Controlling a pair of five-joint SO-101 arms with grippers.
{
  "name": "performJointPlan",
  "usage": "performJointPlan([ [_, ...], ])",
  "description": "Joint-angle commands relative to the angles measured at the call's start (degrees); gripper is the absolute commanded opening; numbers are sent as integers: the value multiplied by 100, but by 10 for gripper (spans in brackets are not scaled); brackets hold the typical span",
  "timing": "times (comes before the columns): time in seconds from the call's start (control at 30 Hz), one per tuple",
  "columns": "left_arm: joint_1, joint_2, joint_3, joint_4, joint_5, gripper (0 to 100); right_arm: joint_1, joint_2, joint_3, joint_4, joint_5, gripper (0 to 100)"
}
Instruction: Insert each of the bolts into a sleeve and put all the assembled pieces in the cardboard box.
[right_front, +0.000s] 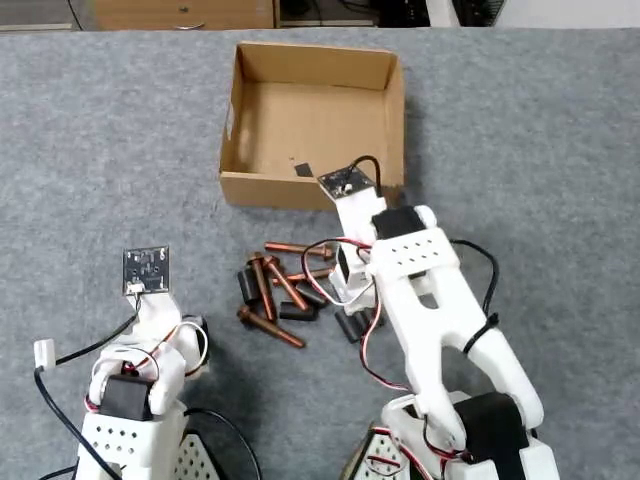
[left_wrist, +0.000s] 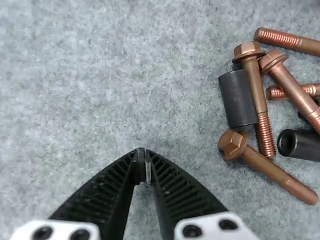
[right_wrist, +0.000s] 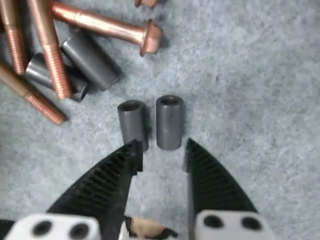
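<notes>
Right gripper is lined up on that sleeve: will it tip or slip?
The sleeve looks like smooth, rigid metal, so it may slip rather than deform. It seems to lie on its side beside a second sleeve, so a nudge could roll it.

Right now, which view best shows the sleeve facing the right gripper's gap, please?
Right wrist view: the whole sleeve, before the right gripper. From high, the arm partly covers it; the left wrist view faces other sleeves.
</notes>
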Motion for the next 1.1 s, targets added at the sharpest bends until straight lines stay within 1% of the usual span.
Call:
performJointPlan([
  [0.0, 97, -127, 62, 44, 26, 19, -57, 4, 207, -492, -9, 117],
  [0.13, 97, -127, 62, 44, 26, 19, -48, 4, 505, -800, -9, 117],
  [0.43, 97, -127, 62, 44, 26, 19, 22, 13, 743, -879, -9, 117],
  [0.57, 97, -127, 62, 44, 26, 19, 295, 13, 1015, -1292, -9, 117],
  [0.73, 97, -127, 62, 44, 26, 19, 356, 13, 1420, -1705, -9, 117],
  [1.07, 97, -127, 62, 44, 26, 19, 338, 75, 1490, -1749, -18, 117],
])
